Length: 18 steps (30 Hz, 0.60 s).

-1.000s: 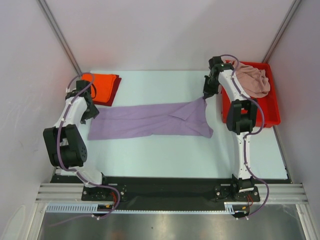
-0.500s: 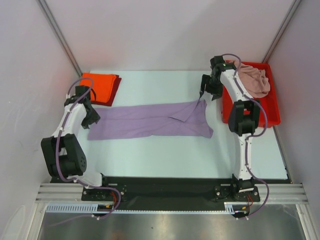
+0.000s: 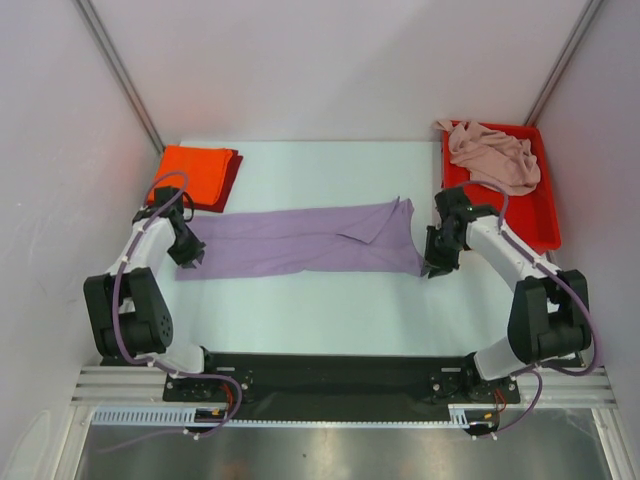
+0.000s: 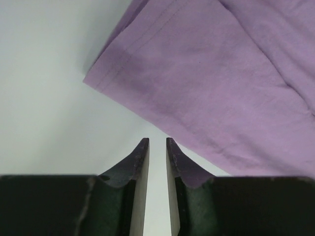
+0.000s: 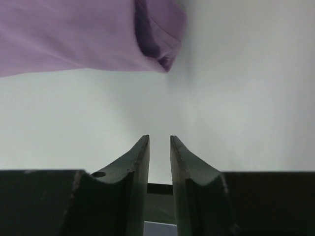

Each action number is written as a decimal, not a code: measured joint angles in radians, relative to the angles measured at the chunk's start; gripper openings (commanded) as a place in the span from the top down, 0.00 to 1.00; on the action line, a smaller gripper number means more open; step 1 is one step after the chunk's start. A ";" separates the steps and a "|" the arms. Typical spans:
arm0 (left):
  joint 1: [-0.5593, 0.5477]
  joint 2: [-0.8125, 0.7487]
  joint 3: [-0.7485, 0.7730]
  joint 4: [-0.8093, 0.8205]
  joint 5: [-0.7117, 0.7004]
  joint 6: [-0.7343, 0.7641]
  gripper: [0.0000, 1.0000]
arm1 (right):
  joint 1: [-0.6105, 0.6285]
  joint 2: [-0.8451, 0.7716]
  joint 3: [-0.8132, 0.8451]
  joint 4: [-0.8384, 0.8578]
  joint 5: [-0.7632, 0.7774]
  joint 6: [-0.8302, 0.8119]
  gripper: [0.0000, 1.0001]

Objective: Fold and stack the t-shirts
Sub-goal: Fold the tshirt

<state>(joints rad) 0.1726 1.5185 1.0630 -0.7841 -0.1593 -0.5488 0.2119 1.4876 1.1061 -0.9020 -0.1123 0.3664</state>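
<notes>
**Purple shirt.** The purple shirt (image 3: 300, 240) lies flat on the table (image 3: 330, 310) as a long band running left to right across the middle. Its outline has hardly changed over the last second. The one difference is the far right corner, which was drawn up toward the right gripper (image 3: 432, 266) and now lies down on the cloth.

**Arms.** Both have come round to the near side.
- The right gripper was at the far corner beside the tray (image 3: 545, 235) a second ago. It now sits just off the shirt's near right corner.
- The left gripper (image 3: 192, 258) has dropped from the far left edge to the near left corner.
- In each wrist view the fingers stand a narrow slit apart with bare table between them, gripping nothing. The cloth lies just ahead of the tips.

**Judgement.** You have let go of the far edge and are lining up to pinch the two near corners. That fold is not yet begun.

**Other shirts.** The orange shirt (image 3: 195, 170) sits folded at the far left, with the edge of the dark red shirt (image 3: 233, 185) showing under it. The pink shirt (image 3: 495, 158) lies crumpled in the tray, still to be folded.
</notes>
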 measured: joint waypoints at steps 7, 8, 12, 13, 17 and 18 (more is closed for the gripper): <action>0.043 0.045 -0.023 0.039 0.019 0.001 0.82 | -0.031 0.071 -0.110 0.156 0.027 0.042 0.64; 0.047 0.051 -0.024 0.043 0.022 0.002 0.82 | -0.039 0.070 -0.126 0.184 0.029 0.051 0.64; 0.061 0.066 -0.030 0.064 0.029 0.007 0.83 | -0.060 0.070 -0.169 0.256 0.046 0.084 0.59; 0.064 0.068 -0.035 0.071 0.031 0.008 0.83 | -0.062 0.070 -0.175 0.272 0.053 0.092 0.59; 0.077 0.080 -0.052 0.088 0.036 0.007 0.84 | -0.071 0.072 -0.185 0.329 0.062 0.117 0.59; 0.081 0.088 -0.055 0.092 0.036 0.007 0.85 | -0.072 0.073 -0.185 0.345 0.062 0.124 0.59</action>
<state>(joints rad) 0.2539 1.6062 1.0084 -0.6926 -0.1230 -0.5415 0.1398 1.5608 0.9215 -0.5571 -0.0505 0.4908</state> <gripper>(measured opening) 0.163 0.404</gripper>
